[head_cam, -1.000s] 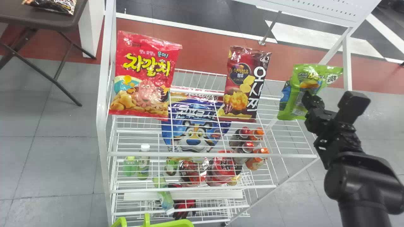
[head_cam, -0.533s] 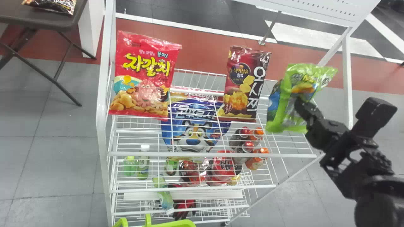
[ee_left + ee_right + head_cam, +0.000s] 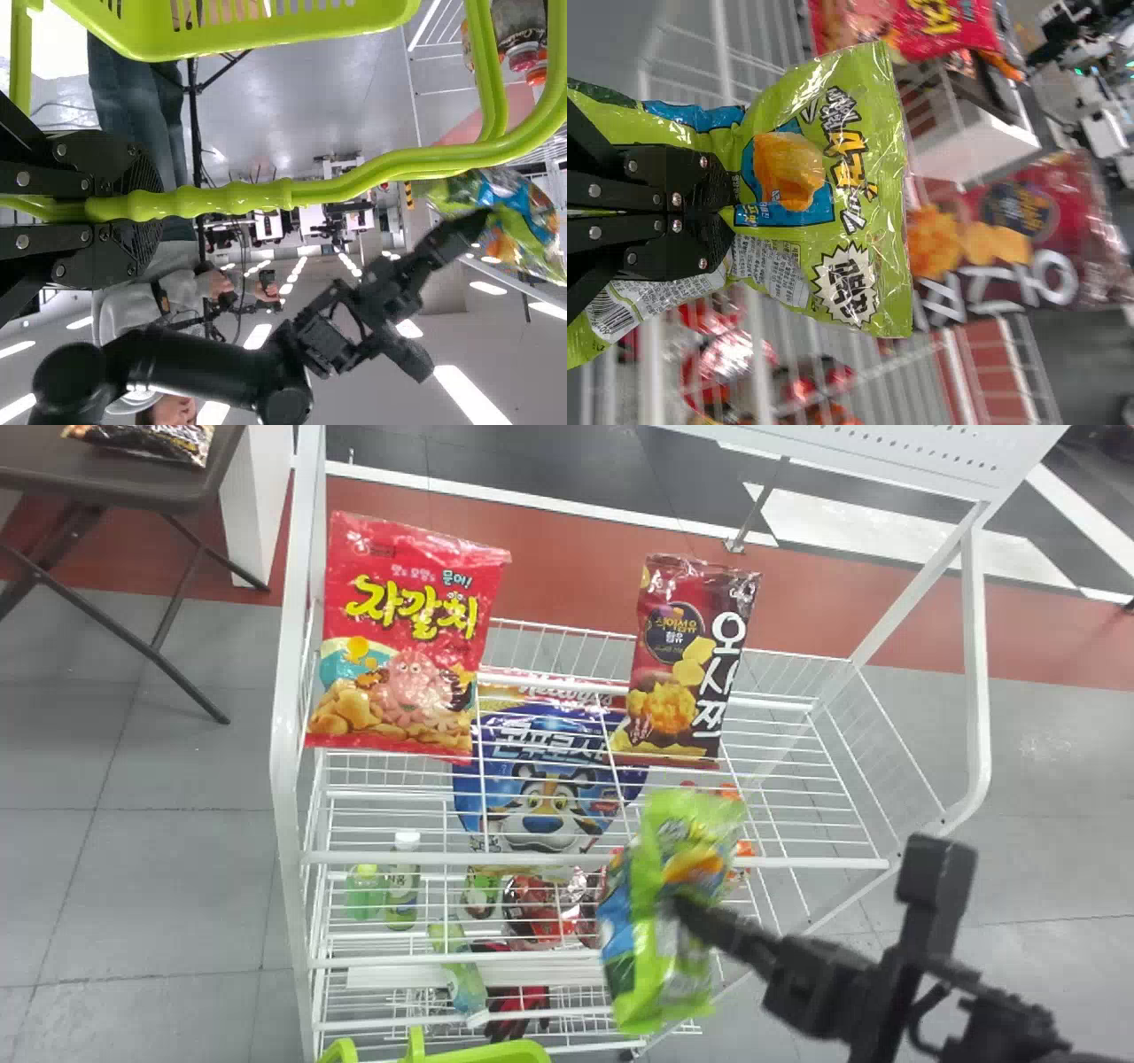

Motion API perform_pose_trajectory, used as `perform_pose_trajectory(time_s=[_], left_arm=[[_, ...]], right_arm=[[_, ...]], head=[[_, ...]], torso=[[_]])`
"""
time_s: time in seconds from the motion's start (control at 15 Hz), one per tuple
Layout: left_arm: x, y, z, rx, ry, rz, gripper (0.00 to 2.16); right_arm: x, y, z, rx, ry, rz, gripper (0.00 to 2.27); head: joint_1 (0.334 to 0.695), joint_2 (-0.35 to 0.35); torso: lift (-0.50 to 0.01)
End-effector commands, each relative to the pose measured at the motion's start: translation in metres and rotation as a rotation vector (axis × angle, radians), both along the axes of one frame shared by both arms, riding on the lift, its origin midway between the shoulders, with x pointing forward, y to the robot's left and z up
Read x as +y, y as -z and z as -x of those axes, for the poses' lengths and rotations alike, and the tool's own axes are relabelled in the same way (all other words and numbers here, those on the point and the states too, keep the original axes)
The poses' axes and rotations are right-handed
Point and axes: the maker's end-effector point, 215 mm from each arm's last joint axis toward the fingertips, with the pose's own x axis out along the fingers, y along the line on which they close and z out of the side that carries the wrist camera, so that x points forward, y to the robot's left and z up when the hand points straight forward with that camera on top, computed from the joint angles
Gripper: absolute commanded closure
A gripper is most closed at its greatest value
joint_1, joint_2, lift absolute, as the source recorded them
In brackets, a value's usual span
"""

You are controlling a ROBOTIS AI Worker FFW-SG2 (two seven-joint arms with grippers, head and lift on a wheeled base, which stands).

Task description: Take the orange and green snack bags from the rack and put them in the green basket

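Grey floor (image 3: pixel 177 779) with a red band surrounds our white rack (image 3: pixel 285 779); our right fingers (image 3: pixel 713 925) pinch the green snack bag (image 3: pixel 651 965), our left fingers (image 3: pixel 97 164) clamp the basket handle (image 3: pixel 239 197).

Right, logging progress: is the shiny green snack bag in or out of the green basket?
Out: the black right gripper holds the bag midair.

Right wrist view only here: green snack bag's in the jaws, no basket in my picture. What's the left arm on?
Observer: Left gripper is closed around the green basket's handle.

Operator: Green bag over the basket?

Observer: No. In the head view the basket is at the bottom edge, with the bag up and to its right.

Operator: Anything between the red bag and maroon bag?

Observer: Blue tiger bag, seen lower down through the rack's wires.
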Motion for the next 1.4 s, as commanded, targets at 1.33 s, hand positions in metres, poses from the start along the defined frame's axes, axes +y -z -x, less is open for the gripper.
perform_pose_trajectory(time_s=[1.33], left_arm=[[-0.002, 0.002, 0.001, -0.007, -0.001, -0.007, 2.15]], right_arm=[[0.180, 0.133, 0.118, 0.307, -0.325, -0.162, 2.25]], head=[[0.695, -0.350]], torso=[[0.000]])
